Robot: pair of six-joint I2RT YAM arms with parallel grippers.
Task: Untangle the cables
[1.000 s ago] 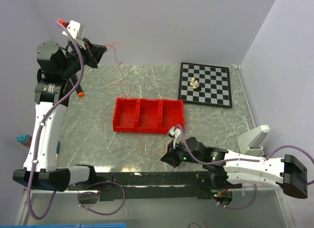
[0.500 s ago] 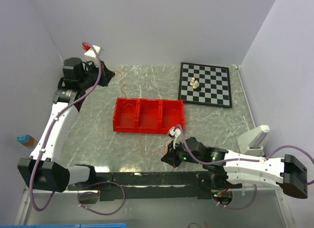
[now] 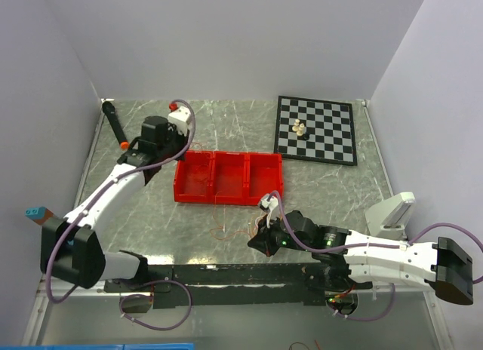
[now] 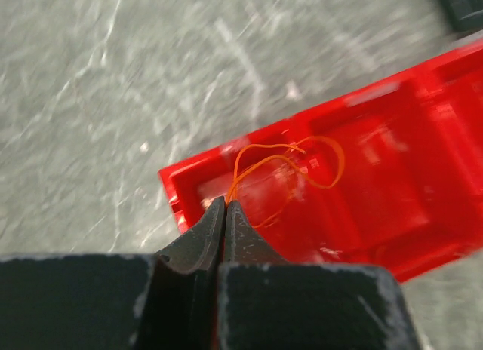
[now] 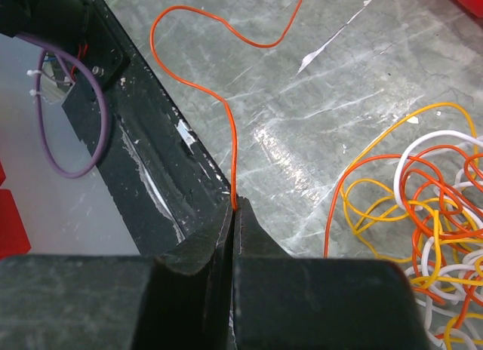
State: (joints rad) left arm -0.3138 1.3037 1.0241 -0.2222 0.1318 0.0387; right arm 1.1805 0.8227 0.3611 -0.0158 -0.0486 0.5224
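In the left wrist view my left gripper (image 4: 226,203) is shut on a thin orange cable (image 4: 341,165). Its loose loops hang over the left compartment of the red tray (image 4: 170,185). From above, the left gripper (image 3: 178,148) sits at the tray's (image 3: 226,201) left end. My right gripper (image 5: 234,208) is shut on another orange cable (image 5: 232,169), which curves away across the table. A tangled clump of orange, yellow and white cables (image 5: 434,241) lies to its right. In the top view the right gripper (image 3: 257,243) is low near the table's front edge, with thin cable strands (image 3: 221,231) to its left.
A chessboard (image 3: 332,142) with a few pale pieces stands at the back right. A black marker with an orange tip (image 3: 115,125) lies at the back left. The black rail (image 3: 226,274) runs along the near edge. A white block (image 3: 392,210) sits at the right edge.
My left arm has swung down from high at the back left to the red tray's left end, bringing the orange cable with it. The right arm has not moved.
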